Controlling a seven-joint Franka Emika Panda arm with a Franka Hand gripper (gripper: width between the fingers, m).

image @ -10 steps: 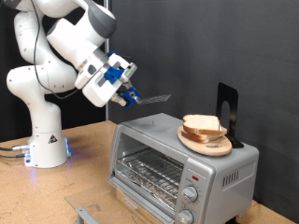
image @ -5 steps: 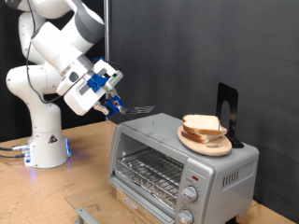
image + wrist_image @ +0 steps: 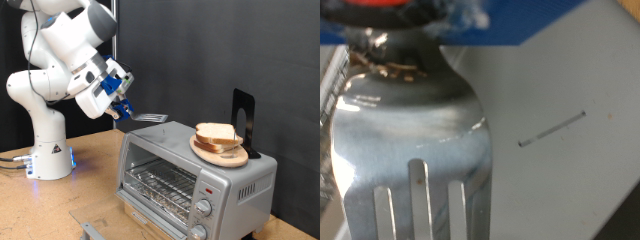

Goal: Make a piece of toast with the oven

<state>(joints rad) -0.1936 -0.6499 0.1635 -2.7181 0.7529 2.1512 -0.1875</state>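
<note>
My gripper hangs above the table, to the exterior view's left of the oven, and is shut on the handle of a slotted metal spatula. The blade points toward the oven's top corner. In the wrist view the spatula fills the left half of the frame, with grey surface behind it. The oven is silver, with two knobs and a wire rack showing bare inside. A stack of bread slices lies on a wooden plate on top of the oven. A single piece of toast is not in view.
A black stand rises behind the plate on the oven's top. The robot's white base stands on the wooden table at the exterior view's left. A thin flat edge shows low in front of the oven.
The gripper has shifted a little left and down with the spatula. In the last half second it only shifted slightly. Oven and bread have not moved.
</note>
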